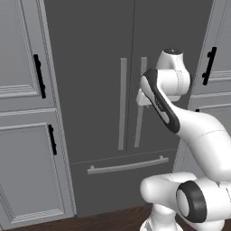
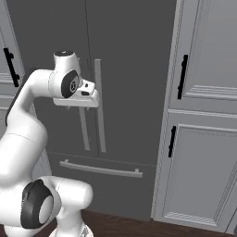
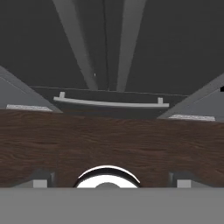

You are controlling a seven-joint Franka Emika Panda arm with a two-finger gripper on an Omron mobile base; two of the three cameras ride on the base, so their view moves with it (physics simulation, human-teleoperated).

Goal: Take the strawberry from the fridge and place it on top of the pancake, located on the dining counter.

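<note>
Jaws are standing spread about as wide as they go, with nothing between them. In the hand view the gripper (image 3: 112,180) is pointing down at the dark wooden floor (image 3: 112,140), its two finger tips (image 3: 41,178) sitting far apart at the bottom corners. In the base views the hand is hanging just in front of the fridge (image 1: 94,58), level with the upper part of the two long vertical handles (image 1: 122,103), close to them but, as far as can be told, not touching. The fingers themselves are hidden behind the arm in the left base view, and in the right base view the hand body is covering them.

Both fridge doors are sitting shut, the seam between them running straight up the middle, and the bottom drawer with its horizontal handle (image 1: 127,165) is shut as well. The strawberry cannot be seen; whatever is in the fridge is closed off behind the doors.

Light grey panelled cabinets (image 1: 25,135) with short black handles (image 1: 39,76) are flanking the fridge on both sides. The white arm (image 1: 198,135) is reaching up from the base towards the doors.
</note>
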